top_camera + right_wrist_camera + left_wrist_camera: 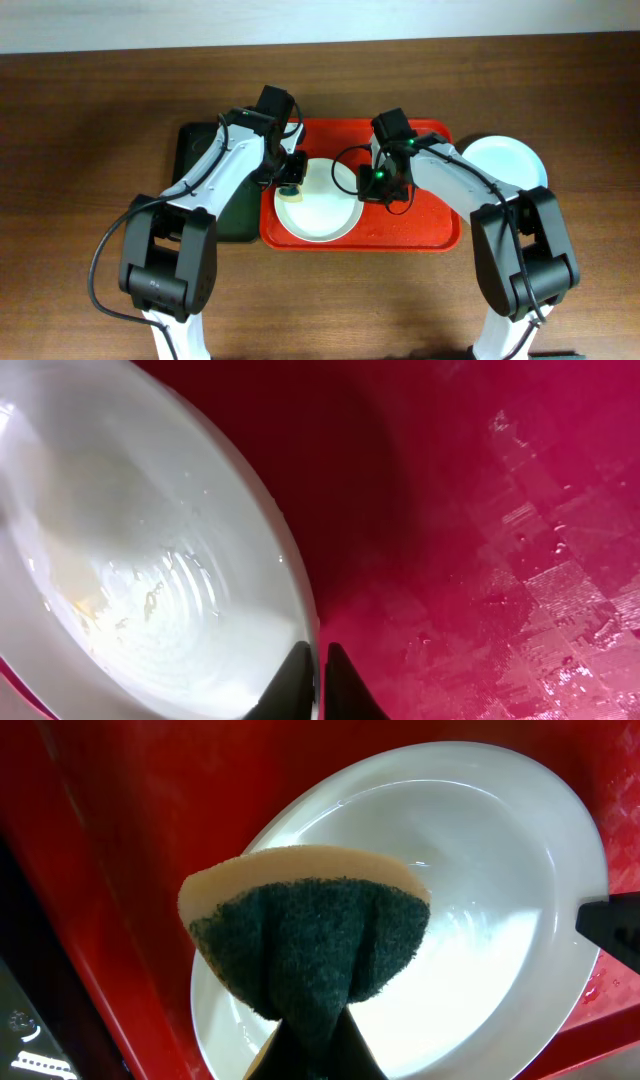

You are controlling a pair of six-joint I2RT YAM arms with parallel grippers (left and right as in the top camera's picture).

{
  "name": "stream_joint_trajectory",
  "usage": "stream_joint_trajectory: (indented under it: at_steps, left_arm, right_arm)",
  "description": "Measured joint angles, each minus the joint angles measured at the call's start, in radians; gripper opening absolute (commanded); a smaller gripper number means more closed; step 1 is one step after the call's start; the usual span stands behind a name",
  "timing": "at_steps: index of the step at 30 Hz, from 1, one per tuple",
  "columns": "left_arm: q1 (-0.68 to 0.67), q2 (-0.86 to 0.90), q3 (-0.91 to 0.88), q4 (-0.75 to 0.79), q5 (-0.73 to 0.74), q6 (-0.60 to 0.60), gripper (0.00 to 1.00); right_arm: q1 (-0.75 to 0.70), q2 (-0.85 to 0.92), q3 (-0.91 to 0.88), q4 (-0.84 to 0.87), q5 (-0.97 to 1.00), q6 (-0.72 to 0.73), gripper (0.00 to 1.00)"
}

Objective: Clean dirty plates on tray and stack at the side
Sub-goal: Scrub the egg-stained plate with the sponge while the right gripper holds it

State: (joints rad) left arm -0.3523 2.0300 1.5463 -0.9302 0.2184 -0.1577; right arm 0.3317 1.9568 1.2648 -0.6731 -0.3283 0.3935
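Observation:
A white plate (320,205) lies on the left part of the red tray (425,215). My left gripper (292,186) is shut on a folded sponge (305,935), yellow with a dark green pad, held over the plate's left side (470,910). My right gripper (376,183) is shut on the plate's right rim (300,610), one finger inside and one outside. Faint yellowish smears show on the plate's inside (130,600). A pale plate (505,160) rests on the table right of the tray. No third plate shows by itself.
A dark green tray (235,215) lies left of the red tray, mostly under my left arm. The red tray's floor (500,540) right of the plate is wet and bare. Wooden table surrounds both trays.

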Motion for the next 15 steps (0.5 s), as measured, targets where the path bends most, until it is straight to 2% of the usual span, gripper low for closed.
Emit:
stream_joint_trajectory:
  at_steps: [15]
  left_arm:
    - [-0.006, 0.008, 0.000, 0.001, -0.037, -0.045, 0.00]
  right_arm:
    - [0.000, 0.000, -0.002, 0.002, -0.002, -0.001, 0.04]
